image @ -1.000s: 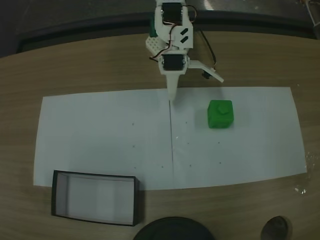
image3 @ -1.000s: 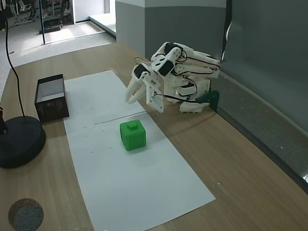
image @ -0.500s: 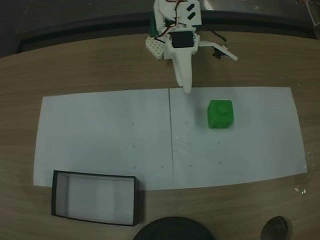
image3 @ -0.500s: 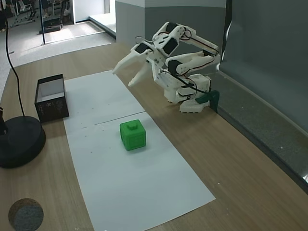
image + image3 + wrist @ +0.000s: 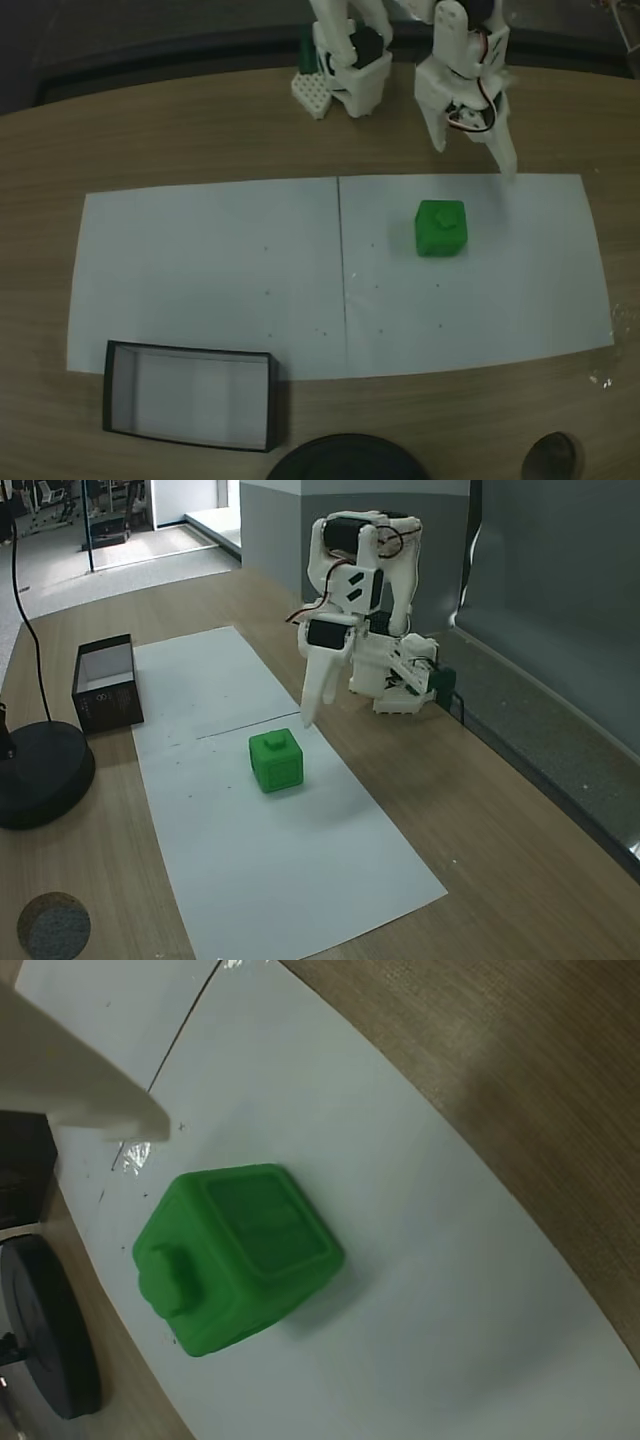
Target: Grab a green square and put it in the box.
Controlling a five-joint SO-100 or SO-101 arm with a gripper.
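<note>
The green square [image 5: 440, 228] is a small cube with its knob facing up, resting on the white paper right of the centre line; it also shows as the green square [image 5: 277, 761] and, close up, the green square [image 5: 240, 1255]. My gripper [image 5: 474, 160] hangs just beyond the cube on the arm's side, open, with nothing between its spread jaws. Its long white finger [image 5: 318, 685] points down, tip a little above and beside the cube, not touching. That finger [image 5: 75, 1085] enters the wrist view at the top left. The box [image 5: 190, 352] stands off the paper's near left corner; in the other fixed view the box [image 5: 105, 695] is at far left.
White paper [image 5: 200, 270] covers the middle of the wooden table. A dark round base [image 5: 345, 460] sits at the front edge, right of the box, seen also as the round base [image 5: 40, 775]. The arm's base [image 5: 345, 75] stands at the back edge.
The arm has swung to the right in the top-down fixed view and tipped its gripper down over the cube's far side. The cube and box have not moved.
</note>
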